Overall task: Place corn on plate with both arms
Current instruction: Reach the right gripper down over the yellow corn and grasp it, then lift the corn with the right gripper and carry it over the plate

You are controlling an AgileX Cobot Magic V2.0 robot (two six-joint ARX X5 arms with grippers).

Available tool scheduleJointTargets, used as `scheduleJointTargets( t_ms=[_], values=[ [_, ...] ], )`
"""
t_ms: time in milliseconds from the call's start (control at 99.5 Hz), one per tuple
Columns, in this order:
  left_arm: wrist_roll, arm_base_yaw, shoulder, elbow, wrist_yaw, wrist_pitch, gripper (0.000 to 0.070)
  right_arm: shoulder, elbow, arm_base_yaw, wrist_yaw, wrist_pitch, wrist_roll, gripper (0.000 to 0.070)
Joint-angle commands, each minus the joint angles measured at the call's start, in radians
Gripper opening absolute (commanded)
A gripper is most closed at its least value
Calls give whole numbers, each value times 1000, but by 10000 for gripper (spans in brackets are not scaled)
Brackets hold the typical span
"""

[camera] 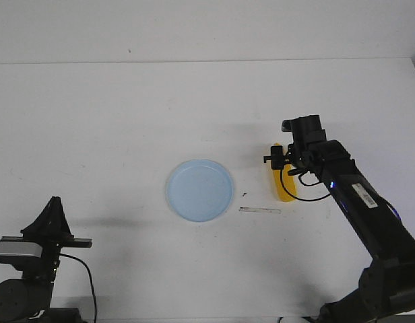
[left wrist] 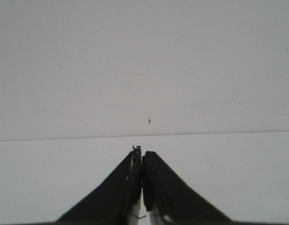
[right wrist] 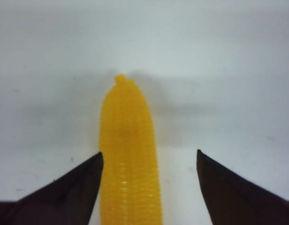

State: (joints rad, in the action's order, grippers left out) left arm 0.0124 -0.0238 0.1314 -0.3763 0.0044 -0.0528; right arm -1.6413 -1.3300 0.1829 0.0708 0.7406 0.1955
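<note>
The yellow corn (camera: 285,187) lies on the white table, right of the pale blue plate (camera: 200,189). My right gripper (camera: 280,159) hovers over the corn's far end with its jaws open. In the right wrist view the corn (right wrist: 128,154) runs lengthwise between the fingers (right wrist: 83,183), close against one finger and apart from the other; the gripper's middle (right wrist: 149,157) is over the cob, off its centre line. My left gripper (camera: 54,202) rests at the near left, far from both; in the left wrist view its fingertips (left wrist: 142,152) are pressed together with nothing between them.
A thin pale strip (camera: 259,210) lies on the table between plate and corn. The table's far edge (camera: 194,62) meets a white wall. The right arm (camera: 369,208) stretches in from the near right corner.
</note>
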Motion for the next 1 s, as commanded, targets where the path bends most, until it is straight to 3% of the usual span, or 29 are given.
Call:
scheduleJointTargets(
  t_ms=[0, 121, 633, 693, 834, 994],
  values=[
    [10, 0, -2, -10, -2, -16, 3, -46, -16, 10, -5, 11, 13, 506],
    [10, 0, -2, -10, -1, -16, 3, -83, -16, 27, -20, 20, 5, 549],
    [10, 0, -2, -10, -1, -16, 3, -158, -11, 27, -19, 44, 5, 547],
    [10, 0, -2, -10, -1, -16, 3, -161, -10, 27, -19, 48, 6, 525],
    [10, 0, -2, -10, -1, -16, 3, -161, -10, 27, -19, 49, 5, 330],
    [10, 0, -2, -10, -2, -16, 3, -161, -10, 27, -19, 48, 5, 328]
  ],
)
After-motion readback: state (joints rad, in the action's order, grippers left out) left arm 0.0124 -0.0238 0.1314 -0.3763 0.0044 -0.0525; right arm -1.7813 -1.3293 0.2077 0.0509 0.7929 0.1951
